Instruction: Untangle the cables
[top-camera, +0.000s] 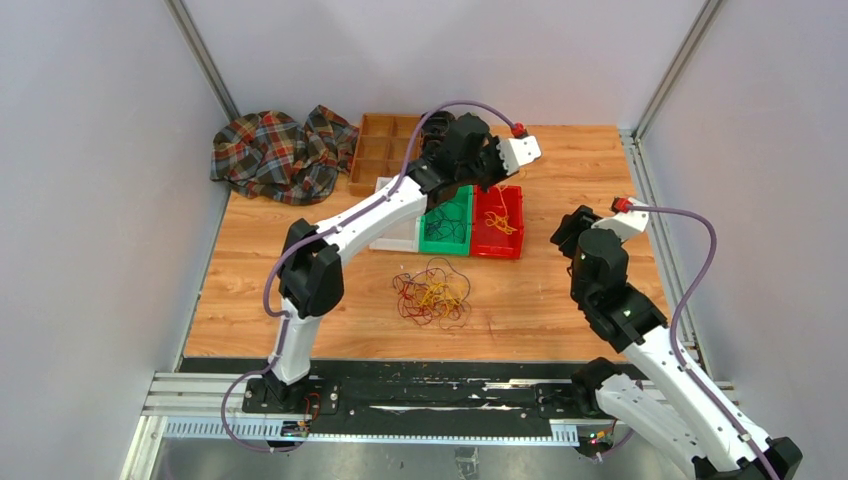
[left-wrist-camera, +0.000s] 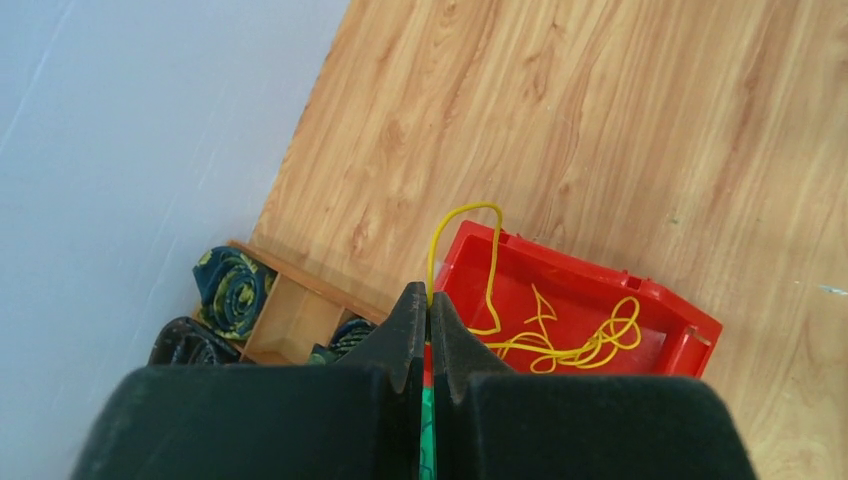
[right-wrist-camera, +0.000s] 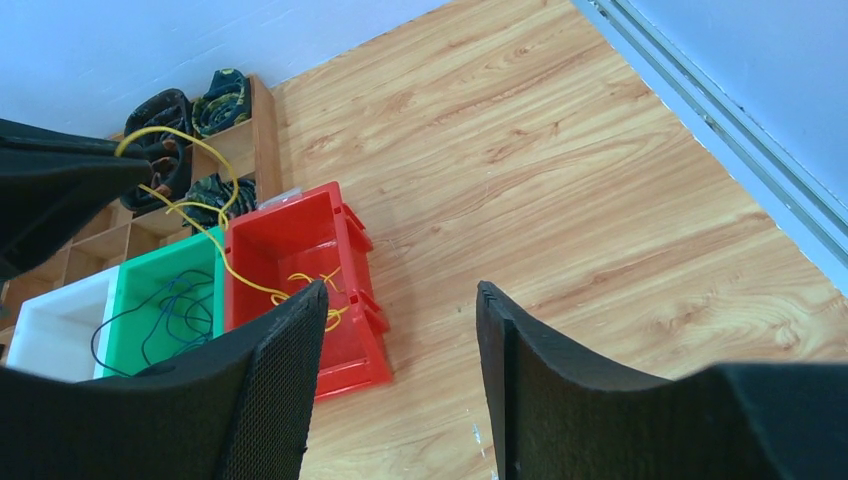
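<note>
A loose tangle of red, yellow and dark cables (top-camera: 432, 293) lies on the wooden table in front of the bins. My left gripper (left-wrist-camera: 428, 298) hangs over the red bin (left-wrist-camera: 590, 272) and is shut on one yellow cable (left-wrist-camera: 465, 208). That cable loops up from the fingertips and drops into the bin onto other yellow cables (left-wrist-camera: 580, 345). The green bin (top-camera: 447, 225) holds dark cables (right-wrist-camera: 165, 305). My right gripper (right-wrist-camera: 400, 290) is open and empty above bare table, right of the red bin (right-wrist-camera: 350, 370).
A white bin (top-camera: 395, 235) stands left of the green one. Behind them is a wooden compartment tray (top-camera: 385, 145) with rolled fabric items, and a plaid cloth (top-camera: 280, 150) lies at the back left. A metal rail (right-wrist-camera: 720, 130) runs along the table's right edge.
</note>
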